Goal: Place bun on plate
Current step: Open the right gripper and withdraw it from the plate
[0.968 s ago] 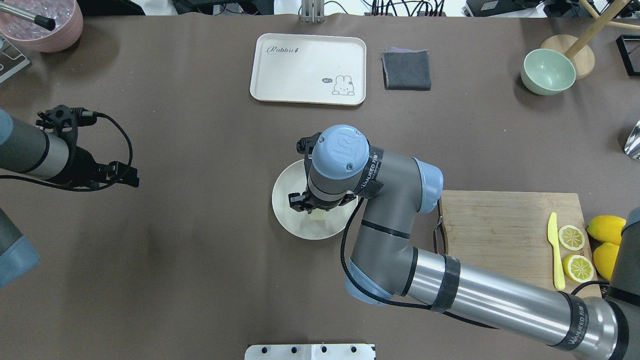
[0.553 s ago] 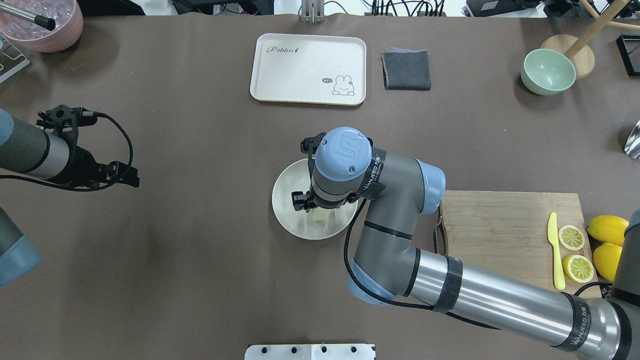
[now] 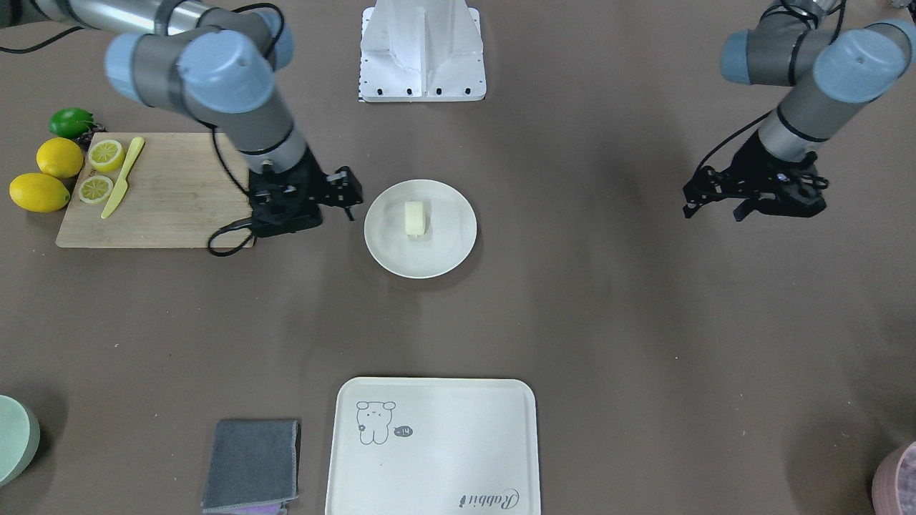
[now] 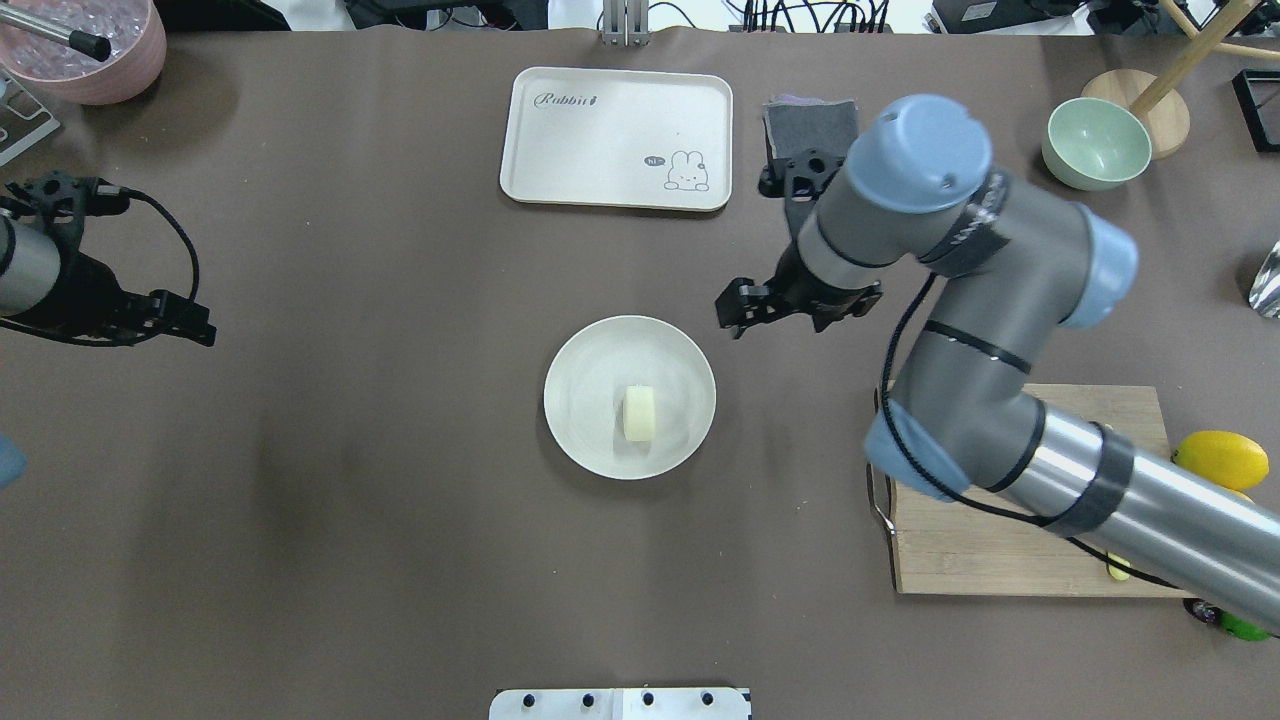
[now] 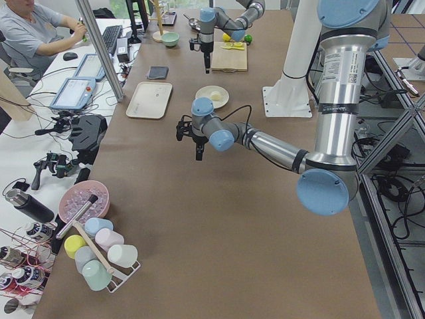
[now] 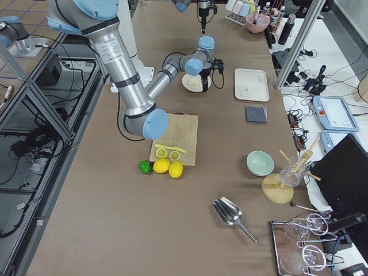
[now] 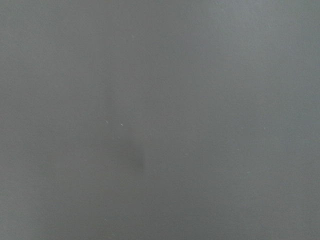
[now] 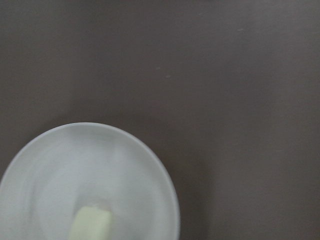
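The pale cream bun (image 4: pixel 640 413) lies on its own a little off the middle of the round off-white plate (image 4: pixel 580 380), also seen in the front view as bun (image 3: pixel 414 217) on plate (image 3: pixel 451 243). My right gripper (image 4: pixel 775 300) hangs above the bare table beside the plate, toward the back right, holding nothing; its fingers are open. The right wrist view shows the plate (image 8: pixel 125 165) at lower left with the bun (image 8: pixel 90 225) at the bottom edge. My left gripper (image 4: pixel 150 315) hovers far to the left over bare table; its finger gap is not visible.
A cream tray (image 4: pixel 615 138) and a folded grey cloth (image 4: pixel 812 120) lie at the back. A wooden cutting board (image 3: pixel 157 189) with lemon slices, a yellow knife and whole lemons sits on my right. A green bowl (image 4: pixel 1095 143) stands back right, a pink bowl (image 4: pixel 85 45) back left.
My right gripper has let go of the bun, risen and swung away to the back right of the plate. The left arm has drawn back slightly to the left.
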You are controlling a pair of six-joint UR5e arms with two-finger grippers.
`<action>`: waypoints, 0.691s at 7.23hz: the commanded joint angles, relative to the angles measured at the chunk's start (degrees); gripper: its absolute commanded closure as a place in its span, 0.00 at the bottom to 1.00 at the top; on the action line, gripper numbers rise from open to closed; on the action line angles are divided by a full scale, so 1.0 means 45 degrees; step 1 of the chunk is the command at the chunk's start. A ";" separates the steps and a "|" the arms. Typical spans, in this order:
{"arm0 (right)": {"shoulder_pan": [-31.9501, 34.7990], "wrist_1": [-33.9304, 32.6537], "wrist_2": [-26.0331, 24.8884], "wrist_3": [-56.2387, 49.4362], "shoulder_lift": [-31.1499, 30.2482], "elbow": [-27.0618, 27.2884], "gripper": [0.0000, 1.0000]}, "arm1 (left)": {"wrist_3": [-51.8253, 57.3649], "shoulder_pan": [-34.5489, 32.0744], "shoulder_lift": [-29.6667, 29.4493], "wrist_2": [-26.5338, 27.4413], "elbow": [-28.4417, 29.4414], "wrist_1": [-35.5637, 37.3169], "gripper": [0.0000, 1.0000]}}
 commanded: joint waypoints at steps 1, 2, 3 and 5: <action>0.3553 -0.0082 0.1542 -0.6561 -0.3408 0.0354 0.00 | 0.5799 -0.3406 0.1372 -0.1588 0.1226 0.0147 0.03; 0.5077 -0.0101 0.1642 -0.9806 -0.4448 -0.0344 0.00 | 0.7431 -0.4854 0.1494 -0.2853 0.2045 0.0883 0.03; 0.6581 -0.0024 0.2049 -1.2468 -0.5058 -0.1550 0.00 | 0.8298 -0.5893 0.1708 -0.2924 0.2692 0.1471 0.03; 0.8988 -0.0082 0.2403 -1.5690 -0.5783 -0.2731 0.00 | 0.9731 -0.6723 0.2158 -0.2711 0.3341 0.1496 0.03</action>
